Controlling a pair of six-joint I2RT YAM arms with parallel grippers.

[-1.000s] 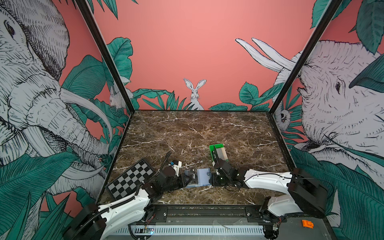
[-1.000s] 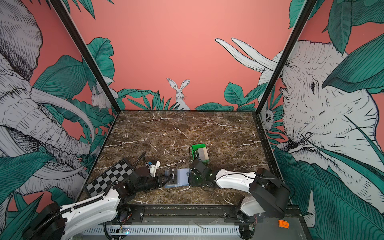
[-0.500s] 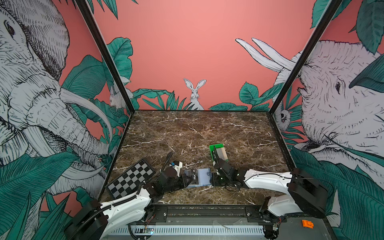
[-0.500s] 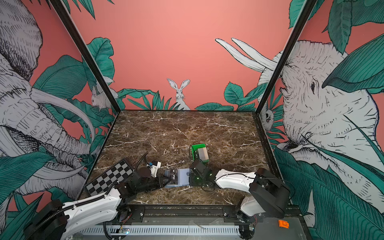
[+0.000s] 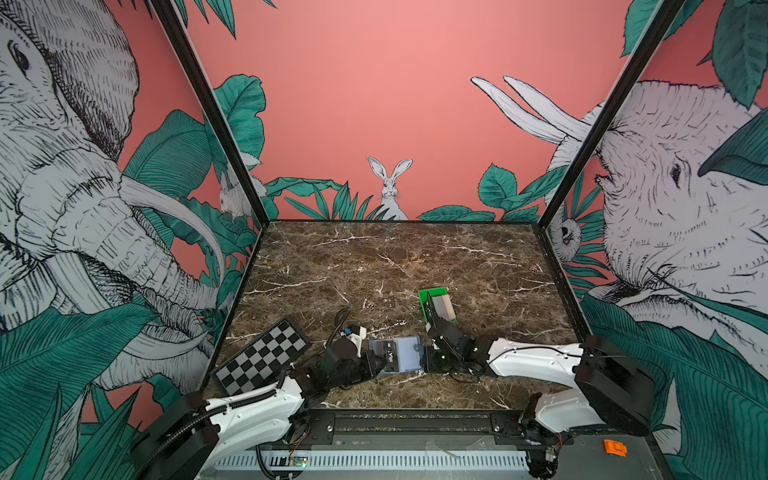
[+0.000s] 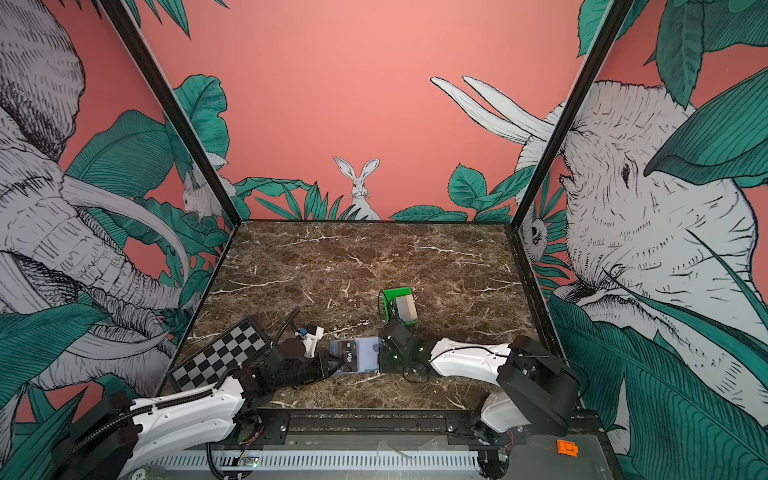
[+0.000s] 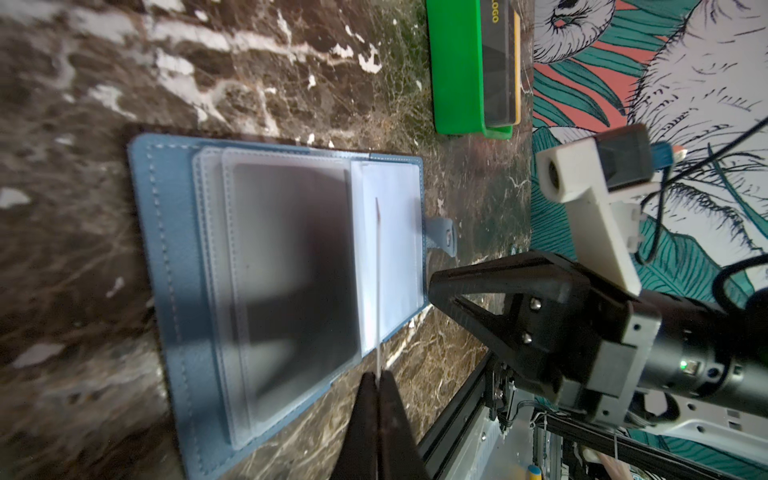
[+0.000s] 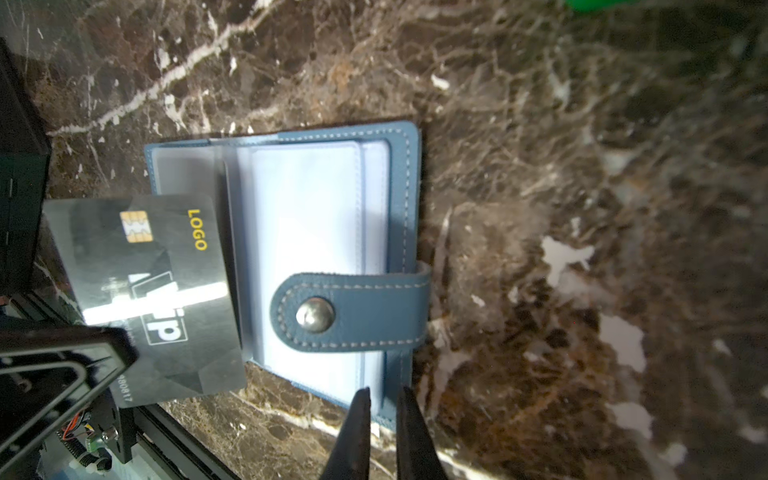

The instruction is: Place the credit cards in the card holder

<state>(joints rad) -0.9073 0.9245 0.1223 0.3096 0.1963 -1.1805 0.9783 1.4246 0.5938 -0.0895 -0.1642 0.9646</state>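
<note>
Left gripper clamped on black VIP card, card's long edge over open card holder lying on marble table. Right gripper nearly closed, tips at holder's edge; whether pinching it, unclear. Left wrist view: card edge-on only. Right wrist view: card's printed face.

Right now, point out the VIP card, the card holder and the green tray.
VIP card [image 8: 158,286]: right wrist view, on its black face by the lettering.
card holder [image 8: 307,232]: right wrist view, on its clear inner pocket.
green tray [image 7: 455,70]: left wrist view, on its green side wall.
</note>
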